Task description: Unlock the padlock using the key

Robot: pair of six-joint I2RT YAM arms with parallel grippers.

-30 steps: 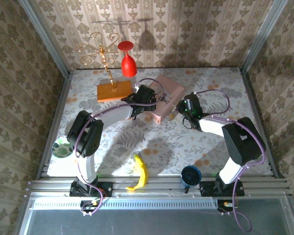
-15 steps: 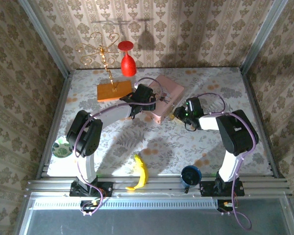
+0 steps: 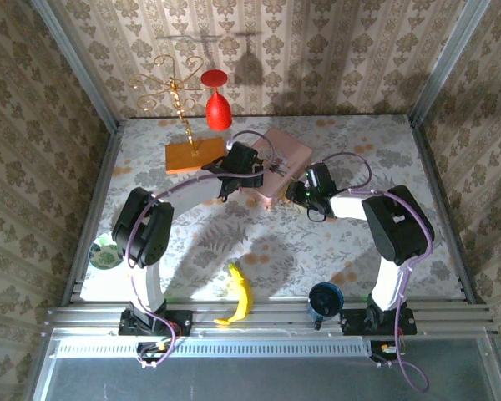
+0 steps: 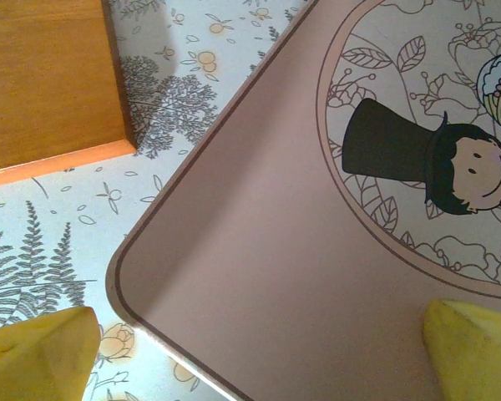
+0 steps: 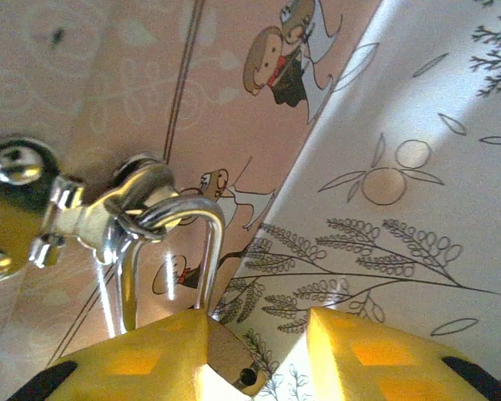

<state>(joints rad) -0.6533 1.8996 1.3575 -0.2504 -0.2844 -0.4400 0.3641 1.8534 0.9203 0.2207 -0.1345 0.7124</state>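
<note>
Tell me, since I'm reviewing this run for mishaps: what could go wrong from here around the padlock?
1. The padlock hangs loose by its shackle from the hasp on the pink box, and the right fingers stand apart just short of its body; it may swing or twist aside if they close.
2. The left fingers straddle the box's corner, one over the lid, one over the table; lowering could shove the box and drag the lock out of line.

Padlock point(image 5: 223, 347) hard against pink box point(image 5: 108, 67) — seemingly open table point(image 5: 417, 209) alongside.
</note>
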